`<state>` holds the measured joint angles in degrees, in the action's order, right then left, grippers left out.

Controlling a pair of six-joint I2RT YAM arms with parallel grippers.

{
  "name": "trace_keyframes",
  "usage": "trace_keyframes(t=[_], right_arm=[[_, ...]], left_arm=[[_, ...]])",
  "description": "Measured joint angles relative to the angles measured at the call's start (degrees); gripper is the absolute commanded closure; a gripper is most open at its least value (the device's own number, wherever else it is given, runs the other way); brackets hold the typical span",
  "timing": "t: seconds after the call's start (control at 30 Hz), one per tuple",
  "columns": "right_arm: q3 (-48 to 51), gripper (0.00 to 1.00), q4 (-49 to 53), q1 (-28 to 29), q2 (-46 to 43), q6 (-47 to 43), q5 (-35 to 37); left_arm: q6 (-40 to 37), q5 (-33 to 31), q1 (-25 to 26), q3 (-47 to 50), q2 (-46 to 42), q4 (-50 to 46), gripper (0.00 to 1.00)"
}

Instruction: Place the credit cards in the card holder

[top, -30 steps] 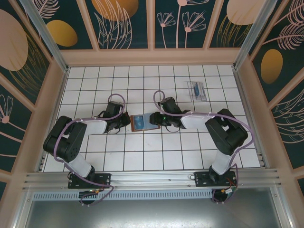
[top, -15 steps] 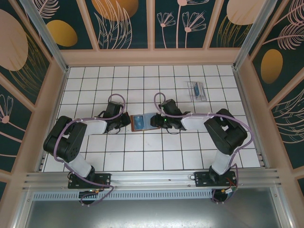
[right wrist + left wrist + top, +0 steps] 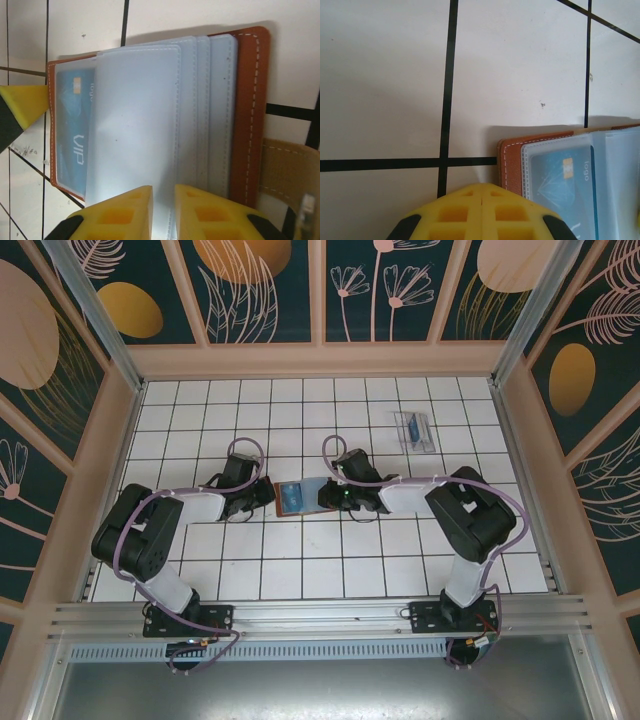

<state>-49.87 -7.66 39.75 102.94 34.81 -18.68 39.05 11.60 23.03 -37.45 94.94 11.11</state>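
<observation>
Right tool [image 3: 163, 192] closing on a clear sleeve of the open card holder [image 3: 252, 100].
Its yellow fingers sit nearly together, with the sleeve's edge in the narrow gap. The left tool [image 3: 483, 190], fingers pressed together, sits just beside the holder's opposite leather edge. A blue credit card [image 3: 74, 130] lies in the sleeve nearest that edge. The holder lies mid-desk [image 3: 200, 400] between both arms. More credit cards [image 3: 414, 430] rest well apart, far right.
</observation>
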Motion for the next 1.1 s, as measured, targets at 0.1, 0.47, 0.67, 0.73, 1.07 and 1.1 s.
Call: trace_keyframes(t=[0.1, 0.47, 0.67, 0.73, 1.07, 1.1], right_arm=[[-0.3, 0.83, -0.1, 0.1, 0.4, 0.0, -0.8], [-0.9, 0.72, -5.7, 0.2, 2.4, 1.7, -7.3], [-0.9, 0.71, -9.9, 0.2, 2.4, 2.8, -10.7], [-0.9, 0.70, -11.2, 0.2, 2.4, 3.0, -11.5], [-3.5, 0.68, -17.9, 0.8, 6.4, 6.5, -17.9], [-4.1, 0.68, -18.0, 1.0, 6.8, 6.7, -18.3]], left_arm=[[0.0, 0.0, 0.0, 0.0, 0.0, 0.0, 0.96], [0.0, 0.0, 0.0, 0.0, 0.0, 0.1, 0.96], [0.0, -0.1, 0.1, 0.0, -0.1, 0.0, 0.96], [0.0, -0.1, 0.1, 0.2, -0.1, 0.2, 0.96], [0.0, -1.2, 0.6, 0.3, -0.5, -0.1, 0.95], [0.0, -1.2, 0.6, 0.3, -0.7, -0.3, 0.94]])
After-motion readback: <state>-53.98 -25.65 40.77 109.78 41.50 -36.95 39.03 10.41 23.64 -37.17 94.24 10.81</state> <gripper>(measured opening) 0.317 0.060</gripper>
